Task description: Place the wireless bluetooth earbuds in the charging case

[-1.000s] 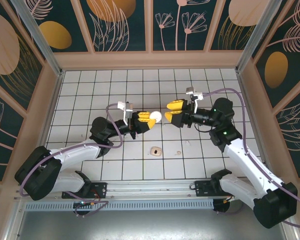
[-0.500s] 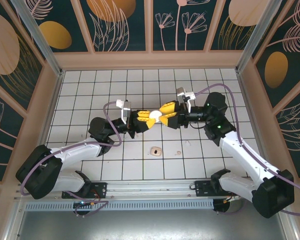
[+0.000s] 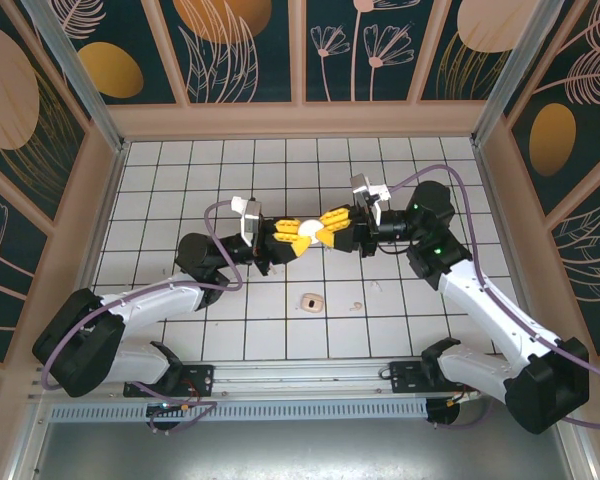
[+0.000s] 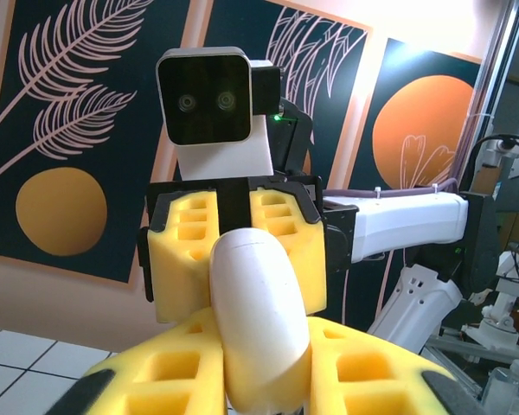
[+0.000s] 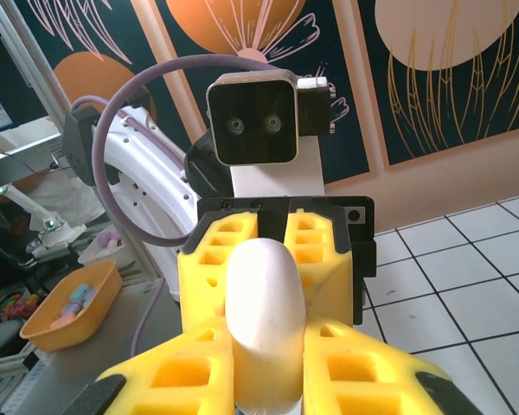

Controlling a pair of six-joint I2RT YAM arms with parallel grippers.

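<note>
White case is now pinched from both ends above the tabletop — the right claw has swung in and shut on it, opposite the left claw, which is also clamped tight. That likely sets up prying it open — the earbuds, tiny specks, lie on the tiles below.

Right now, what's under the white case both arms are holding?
White tiles show around the case, clamped between left fingers and right fingers. The patch straight below is covered by case and fingers. A small pale piece lies nearer the bases, not beneath.
</note>
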